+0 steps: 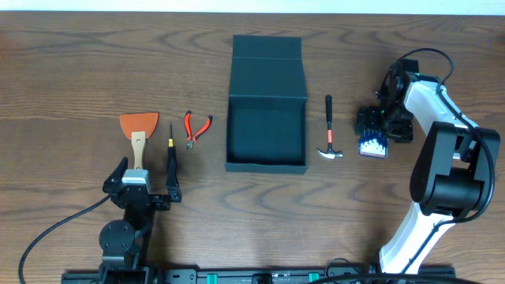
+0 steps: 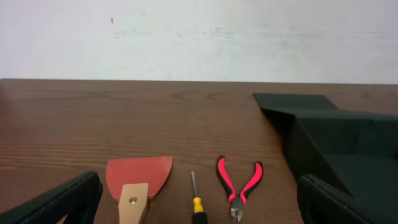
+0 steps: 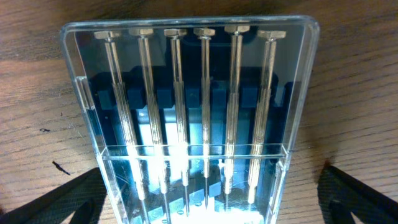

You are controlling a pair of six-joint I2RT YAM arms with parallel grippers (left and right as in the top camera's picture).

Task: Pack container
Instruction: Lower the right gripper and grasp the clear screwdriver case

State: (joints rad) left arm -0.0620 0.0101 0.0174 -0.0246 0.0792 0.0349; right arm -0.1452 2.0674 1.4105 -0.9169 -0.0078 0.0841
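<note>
Your right fingers (image 3: 62,200) stand apart astride the clear blue plastic case of silvery bits (image 3: 186,124), poised to clamp it for the open teal cardboard container (image 1: 266,130); left fingers (image 2: 56,202) apart, idle.

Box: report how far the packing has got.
Done: the box stands open, nothing inside. In hand: the right pincer hangs open over the case of bits, not gripping. To do: that case, hammer, pliers, screwdriver and scraper all lie on the table; the left pincer is open near the scraper.
</note>
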